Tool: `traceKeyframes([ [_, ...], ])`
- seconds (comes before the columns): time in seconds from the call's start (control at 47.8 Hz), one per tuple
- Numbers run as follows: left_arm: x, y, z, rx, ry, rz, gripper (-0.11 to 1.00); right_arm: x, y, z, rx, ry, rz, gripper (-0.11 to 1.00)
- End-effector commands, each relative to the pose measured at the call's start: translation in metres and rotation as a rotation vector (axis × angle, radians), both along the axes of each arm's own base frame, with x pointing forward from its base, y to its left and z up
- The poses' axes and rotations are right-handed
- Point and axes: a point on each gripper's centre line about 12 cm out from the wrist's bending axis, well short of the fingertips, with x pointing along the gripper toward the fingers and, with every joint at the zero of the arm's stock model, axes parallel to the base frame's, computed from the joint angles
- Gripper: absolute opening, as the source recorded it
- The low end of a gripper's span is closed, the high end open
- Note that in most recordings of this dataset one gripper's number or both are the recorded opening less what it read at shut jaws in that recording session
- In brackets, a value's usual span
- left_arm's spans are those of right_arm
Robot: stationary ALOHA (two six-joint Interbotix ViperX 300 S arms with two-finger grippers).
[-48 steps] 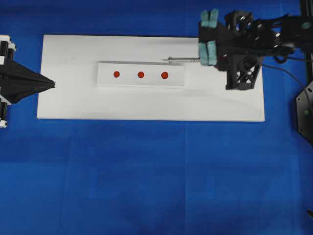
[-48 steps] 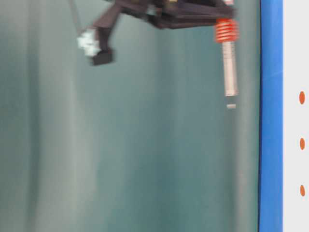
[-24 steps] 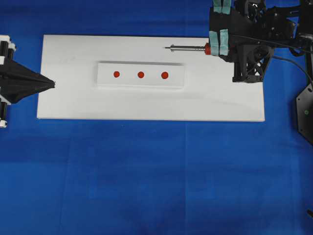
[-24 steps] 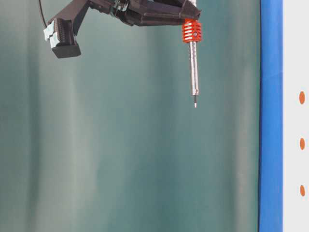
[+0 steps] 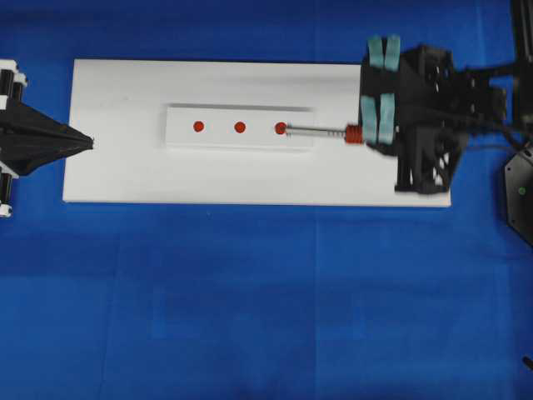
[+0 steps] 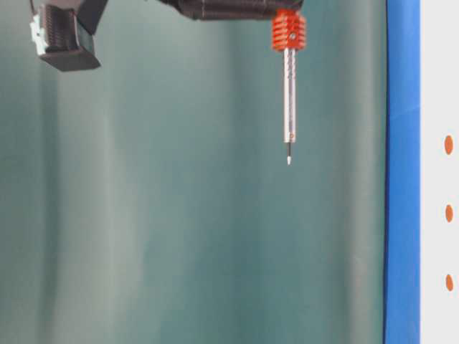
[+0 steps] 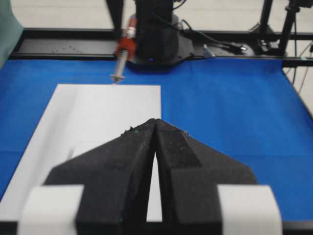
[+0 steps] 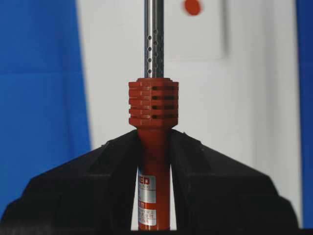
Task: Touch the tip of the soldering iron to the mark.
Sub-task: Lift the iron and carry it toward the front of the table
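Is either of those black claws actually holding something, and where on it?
Yes. The right gripper clamps the soldering iron by its red-orange handle, just behind the ribbed collar. The left gripper is shut on nothing.

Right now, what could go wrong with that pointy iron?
1. The iron lines up with the nearest dot, the big end one. The mark is at the far end of the strip, so it might touch the wrong dot.
2. In the table-level view the tip hangs well off the board; a fast drop could jab the strip.
3. The right gripper grips only the slim handle, so it could tilt.
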Motion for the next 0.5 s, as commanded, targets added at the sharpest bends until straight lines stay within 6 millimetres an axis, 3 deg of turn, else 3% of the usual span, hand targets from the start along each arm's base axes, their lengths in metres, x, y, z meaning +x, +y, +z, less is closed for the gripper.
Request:
traceKeyframes([
  [0.0,0.001,0.000,0.006,0.000,-0.020,-0.002,0.00,0.000,0.022,0.009,0.011,-0.040,0.037,0.06],
  [0.272,0.001,0.000,0.006,-0.001,-0.023,-0.002,0.00,-0.004,0.081,0.008,0.025,-0.061,0.037,0.06],
  [0.481,0.001,0.000,0.007,-0.001,-0.028,-0.002,0.00,-0.007,0.099,0.004,-0.014,-0.047,0.011,0.06],
])
